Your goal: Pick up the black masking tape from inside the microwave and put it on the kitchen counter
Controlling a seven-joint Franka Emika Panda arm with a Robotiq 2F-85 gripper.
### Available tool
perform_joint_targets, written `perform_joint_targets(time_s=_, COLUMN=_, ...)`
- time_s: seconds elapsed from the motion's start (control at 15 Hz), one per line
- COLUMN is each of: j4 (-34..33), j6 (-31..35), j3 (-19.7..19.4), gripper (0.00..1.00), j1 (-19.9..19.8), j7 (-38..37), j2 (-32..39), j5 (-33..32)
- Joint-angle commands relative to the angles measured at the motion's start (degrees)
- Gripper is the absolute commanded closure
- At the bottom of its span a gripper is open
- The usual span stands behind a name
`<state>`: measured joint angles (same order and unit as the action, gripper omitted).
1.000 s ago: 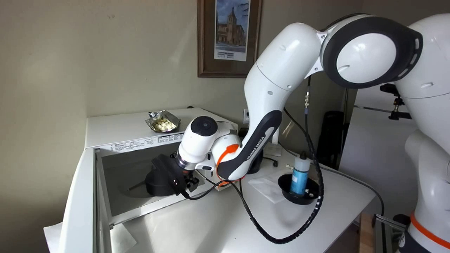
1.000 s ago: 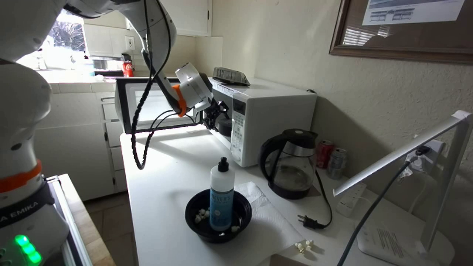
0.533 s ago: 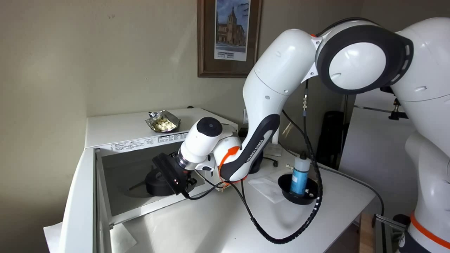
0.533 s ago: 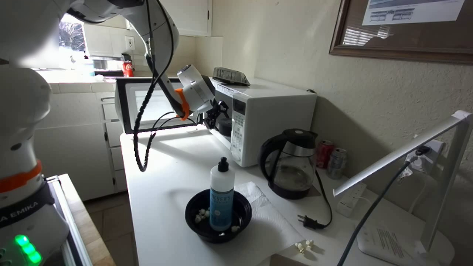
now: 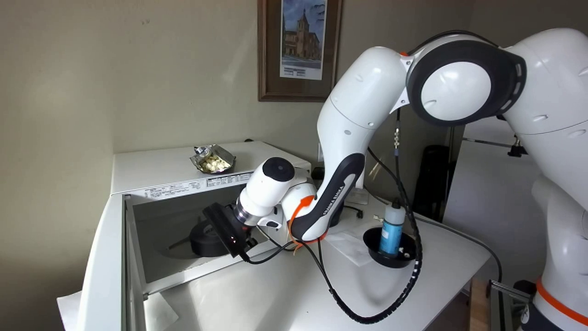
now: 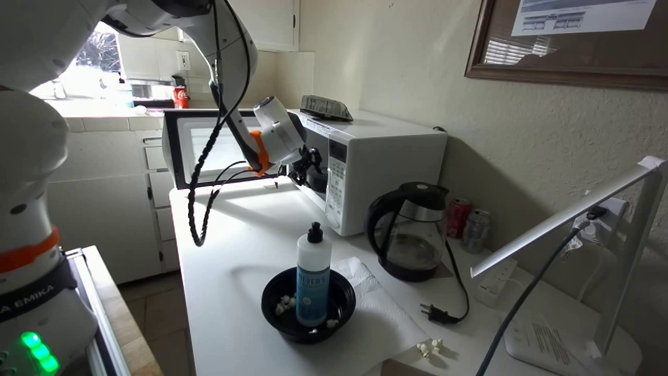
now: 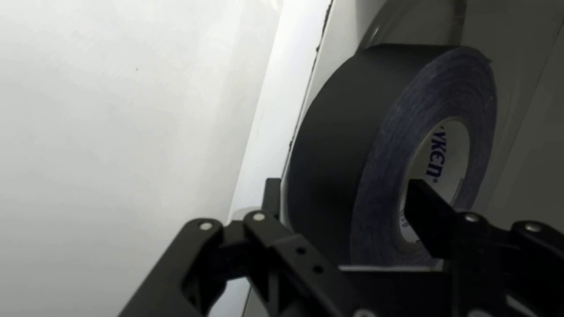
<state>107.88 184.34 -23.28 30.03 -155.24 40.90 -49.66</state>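
One black tape roll: lies flat inside the microwave, near its front edge; pale core with blue lettering; partly hidden in both exterior views.
End effector: at the microwave opening, fingers spread apart; one just outside the roll's curved side, one over the hollow centre; contact with the roll, cannot tell.
Arm: white, reaches over the counter, bent down toward the microwave.
Microwave: white, sits on the counter by the wall.
Door: swung wide open.
Popcorn bag: open, silvery inside, on top of the microwave.
Bowl: black, round, on the counter; loose popcorn in it.
Bottle: upright in the bowl, blue label, black cap.
Paper towel: flat on the counter, beside the bowl.
Kettle: glass body, black lid, handle and base; near the microwave's side.
Red can: beside a silver can, both between kettle and wall.
Plug: black, lies on the counter near the kettle.
Lamp: slanted head, stands on the counter.
Framed picture: on the wall, shows a tower.
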Motion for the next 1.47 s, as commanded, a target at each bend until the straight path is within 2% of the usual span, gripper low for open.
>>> perform_joint_targets(time_s=0.0, j4=-1.55, j6=1.91, j3=2.84, gripper=0.38, j1=-2.91, j7=-0.11, j2=1.56, j5=1.3)
perform_joint_targets(time_s=0.07, j4=-1.78, j6=2.07, j3=3.53, gripper=0.37, j1=-3.63, j7=-0.05, j2=1.61, j5=1.32)
perform_joint_targets(time_s=0.27, j4=-2.38, j6=2.03, j3=5.44, gripper=0.26, j1=-5.61, j7=0.14, j2=1.74, j5=1.26)
perform_joint_targets(time_s=0.4, j4=-2.38, j6=1.85, j3=7.63, gripper=0.26, j1=-7.6, j7=0.65, j2=1.72, j5=1.16)
perform_joint_targets(time_s=0.47, j4=-2.45, j6=1.79, j3=8.35, gripper=0.51, j1=-8.24, j7=0.73, j2=1.79, j5=1.07)
perform_joint_targets(time_s=0.53, j4=-2.59, j6=1.77, j3=8.86, gripper=0.53, j1=-8.71, j7=0.76, j2=1.81, j5=0.93)
perform_joint_targets(time_s=0.67, j4=-2.51, j6=1.44, j3=10.17, gripper=0.67, j1=-9.75, j7=0.91, j2=1.42, j5=0.72)
perform_joint_targets(time_s=0.87, j4=-1.72, j6=1.67, j3=10.37, gripper=0.69, j1=-9.3, j7=0.55, j2=0.32, j5=0.15)
perform_joint_targets(time_s=0.93, j4=-1.48, j6=1.44, j3=9.71, gripper=0.69, j1=-8.45, j7=0.25, j2=-0.13, j5=-0.05)
perform_joint_targets(time_s=1.13, j4=-0.52, j6=1.29, j3=3.79, gripper=0.7, j1=-2.01, j7=-1.98, j2=-2.26, j5=-1.02)
perform_joint_targets(time_s=1.33, j4=1.05, j6=0.98, j3=-1.1, gripper=0.7, j1=4.67, j7=-3.16, j2=-3.09, j5=-1.02)
perform_joint_targets(time_s=1.4, j4=2.08, j6=0.35, j3=-3.73, gripper=0.7, j1=8.23, j7=-4.29, j2=-3.59, j5=-0.78)
